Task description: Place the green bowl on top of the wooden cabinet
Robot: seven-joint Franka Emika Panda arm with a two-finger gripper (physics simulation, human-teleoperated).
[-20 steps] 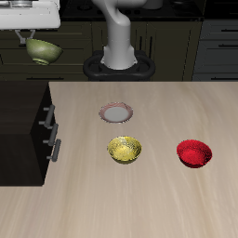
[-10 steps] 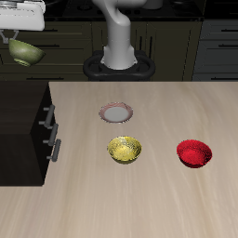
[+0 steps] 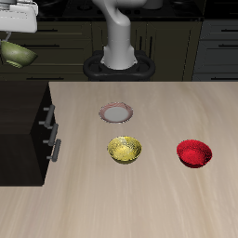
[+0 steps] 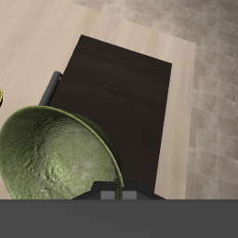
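The green bowl hangs tilted in my gripper, high in the air above the wooden cabinet, near the cabinet's back outer corner. The gripper is shut on the bowl's rim. In the wrist view the green bowl fills the near field, its speckled olive surface facing the camera. The wooden cabinet's dark flat top lies well below it. Silver drawer handles show on the cabinet's side. My fingertips are mostly hidden by the bowl and the wrist housing.
A small white plate with a pink rim, a yellow patterned bowl and a red bowl sit on the light wooden tabletop. The robot's base stands at the table's back.
My gripper has carried the green bowl sideways, away from the robot's base and farther out over the cabinet, at about the same height. The things on the table have not moved.
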